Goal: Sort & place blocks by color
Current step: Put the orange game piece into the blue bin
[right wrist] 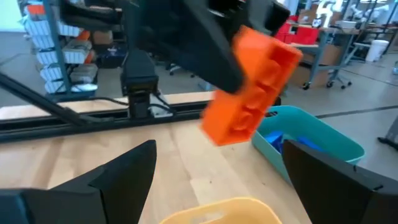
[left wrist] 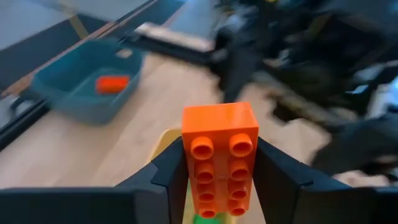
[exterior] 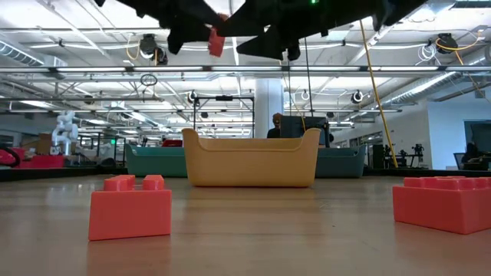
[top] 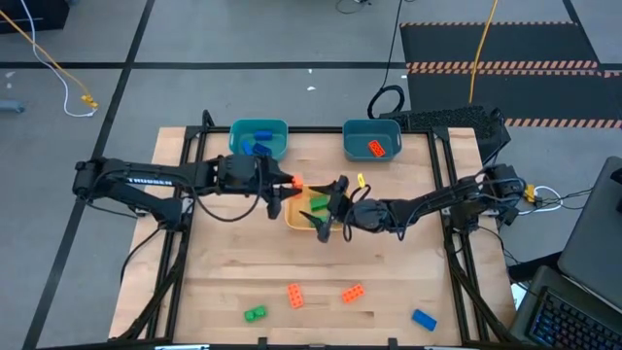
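So the left gripper (left wrist: 217,186) is clamped on an orange block (left wrist: 219,158), one dark finger on each long side, studs facing out toward the wrist camera. It's a two-by-four studded brick, bright glossy orange, clean edges. From overhead it hangs over the far-left rim of the yellow-orange bin (top: 296,216) in the middle of the table, and from table level it sits high above that bin (exterior: 252,159), nowhere near touching. My guess is it's held up there to be handed to the right gripper on the way to wherever orange goes, probably the right teal bin (top: 372,141), which already has an orange block (top: 377,148) in it. The left teal bin (top: 259,139) has blue pieces (top: 259,146).

The right gripper (right wrist: 217,180) is spread wide with nothing in it, right over the yellow-orange bin, facing the held brick. Looks like it's moving in to take the brick, though the two arms are awfully close together.

Still loose at the front of the table: a green block (top: 256,313), two orange blocks (top: 294,296) (top: 352,293) and a blue block (top: 423,318). There's something green inside the yellow-orange bin too.
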